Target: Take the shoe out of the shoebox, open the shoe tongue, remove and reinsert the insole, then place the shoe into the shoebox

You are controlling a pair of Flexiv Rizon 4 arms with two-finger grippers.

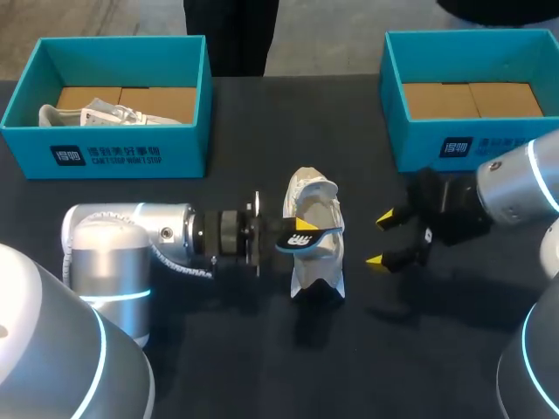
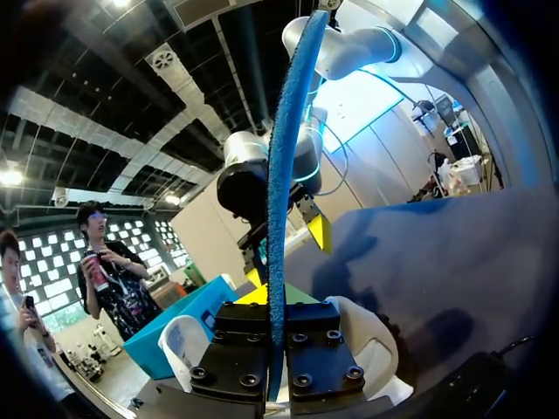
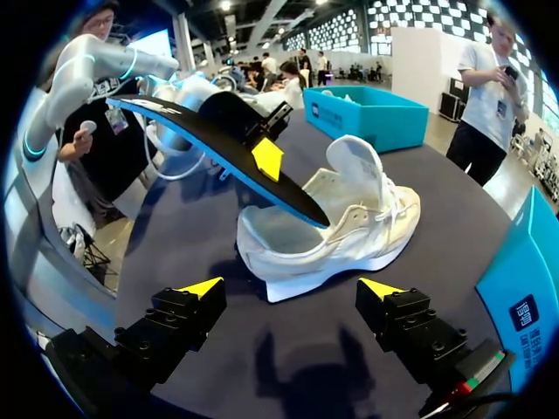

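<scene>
Closest in, at 6 o'clock, bare dark tabletop (image 1: 262, 367). Just beyond, at 9 o'clock of the shoe (image 1: 316, 266), left end effector (image 1: 297, 234), entering from the left, closed tight on the insole (image 1: 327, 231), one finger on each face. In the left wrist view, insole seen edge-on, a thin blue strip rising straight out from between the pressed fingers. Black on top, blue beneath, tilted: held end high, free end sloping down to the shoe's opening; whether touching the shoe there, impossible to tell.

At 3 o'clock of the shoe, right end effector (image 1: 381, 238), entering from the right, spread wide, nothing between its yellow fingertips (image 3: 203, 286), near the shoe yet apart from it.

At the centre of the tabletop, white shoe upright on its sole, toe toward 12 o'clock, heel toward 6 o'clock, tongue lifted up and away from the opening. Outside both boxes.

Farther back, at 10 o'clock, left shoebox (image 1: 131, 153), teal, open-topped, holding a second shoe (image 1: 87, 113), also white, against its 6 o'clock wall on a cardboard floor. At 2 o'clock, right shoebox (image 1: 454, 144), same teal, cardboard floor showing. Both boxes apart from the shoe.
</scene>
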